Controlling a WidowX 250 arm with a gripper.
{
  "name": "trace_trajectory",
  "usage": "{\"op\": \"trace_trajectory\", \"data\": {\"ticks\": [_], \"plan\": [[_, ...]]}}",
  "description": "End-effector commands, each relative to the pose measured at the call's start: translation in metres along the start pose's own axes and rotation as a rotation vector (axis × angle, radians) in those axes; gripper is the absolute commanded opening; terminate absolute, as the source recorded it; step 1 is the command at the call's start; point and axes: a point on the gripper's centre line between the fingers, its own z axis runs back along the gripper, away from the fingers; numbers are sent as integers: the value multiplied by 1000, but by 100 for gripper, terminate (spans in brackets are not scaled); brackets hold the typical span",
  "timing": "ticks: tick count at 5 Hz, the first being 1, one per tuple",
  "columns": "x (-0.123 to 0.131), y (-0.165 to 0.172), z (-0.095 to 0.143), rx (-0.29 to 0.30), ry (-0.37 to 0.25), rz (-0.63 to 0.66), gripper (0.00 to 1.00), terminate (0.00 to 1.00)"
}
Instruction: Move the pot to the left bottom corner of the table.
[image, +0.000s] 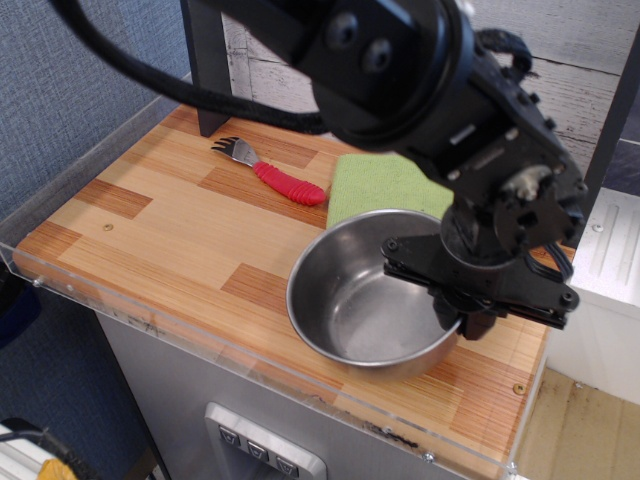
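Note:
The shiny steel pot (358, 300) sits low over the front right part of the striped wooden table (170, 225), at or just above the surface. My gripper (463, 322) reaches down from above and is shut on the pot's right rim. The large black arm hides the back right of the table. The pot's inside is empty.
A fork with a red handle (272, 174) lies at the back middle. A folded green cloth (375, 183) lies just behind the pot. A black post (205, 70) stands at the back left corner. A clear acrylic rim (150, 322) runs along the front and right edges.

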Motion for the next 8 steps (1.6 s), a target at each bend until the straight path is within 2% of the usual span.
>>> {"op": "trace_trajectory", "data": {"ticks": [1, 2, 3, 4, 6, 7, 8], "plan": [[-14, -14, 3, -39, -33, -78, 0, 0], [-16, -10, 1, -21, -29, -83, 0, 0], [-17, -6, 0, 0, -11, -81, 100, 0], [-18, -5, 2, -14, 9, -78, 100, 0], [-18, -2, 4, 2, -2, -67, 100, 0], [-12, 4, 13, -9, 1, -43, 100, 0], [1, 14, 33, -20, -2, -7, 100, 0]]}}
